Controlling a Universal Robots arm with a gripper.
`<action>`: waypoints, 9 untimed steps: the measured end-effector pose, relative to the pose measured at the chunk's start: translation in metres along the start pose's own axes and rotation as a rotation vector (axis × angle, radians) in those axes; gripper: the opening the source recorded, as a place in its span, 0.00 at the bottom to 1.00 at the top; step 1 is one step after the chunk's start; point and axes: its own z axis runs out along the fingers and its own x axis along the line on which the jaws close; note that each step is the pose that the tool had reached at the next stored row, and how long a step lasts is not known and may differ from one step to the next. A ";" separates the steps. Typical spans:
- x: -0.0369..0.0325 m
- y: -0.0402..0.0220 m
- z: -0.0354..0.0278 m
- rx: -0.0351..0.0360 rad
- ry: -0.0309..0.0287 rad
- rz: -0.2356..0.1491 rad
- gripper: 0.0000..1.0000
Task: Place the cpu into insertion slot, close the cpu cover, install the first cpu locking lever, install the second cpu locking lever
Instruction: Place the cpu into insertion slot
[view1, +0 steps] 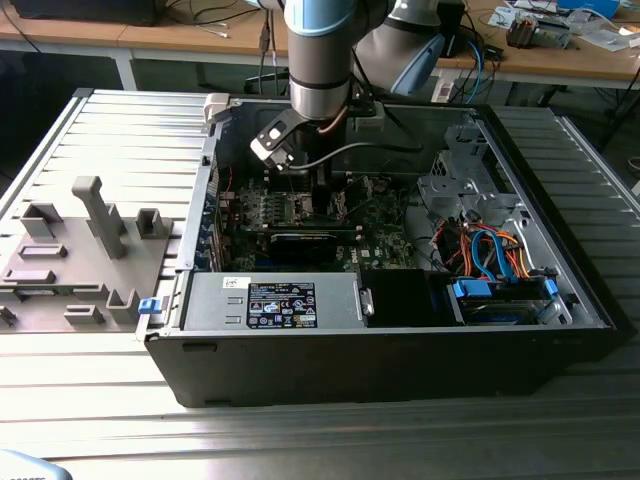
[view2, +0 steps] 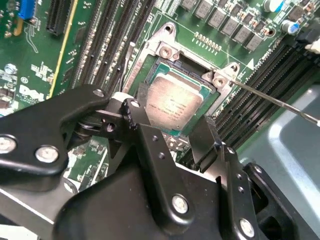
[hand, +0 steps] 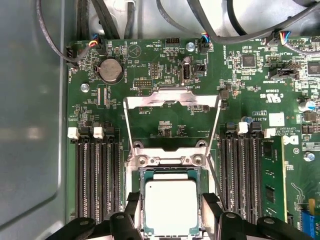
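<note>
The cpu (hand: 170, 200), a square chip with a dull silver top, lies in the insertion slot (hand: 170, 171) on the green motherboard, and both wrist views show it (view2: 175, 100). My gripper (hand: 171, 212) straddles it, with one black finger (hand: 132, 210) beside each side edge, and it is part open around the chip. The cpu cover (hand: 172, 98), a silvery frame, stands flipped open away from the socket. A thin wire locking lever (view2: 270, 100) sticks out beside the socket, unlatched. In the exterior view my gripper (view1: 320, 195) reaches down into the open computer case.
Black memory slots (hand: 97, 175) flank the socket on both sides. Cables run along the board's edge (hand: 165, 20). The case walls (view1: 380, 360), a power supply (view1: 280, 300) and a drive bay with blue cables (view1: 500, 270) surround the board. A grey fixture (view1: 90, 250) stands at the exterior view's left.
</note>
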 end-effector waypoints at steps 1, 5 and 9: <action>0.0005 0.0003 0.0000 0.0001 0.0001 0.000 0.60; 0.0016 0.0053 0.0000 0.0059 -0.0009 0.001 0.40; 0.0016 0.0060 -0.0005 0.0493 -0.0232 -0.001 0.27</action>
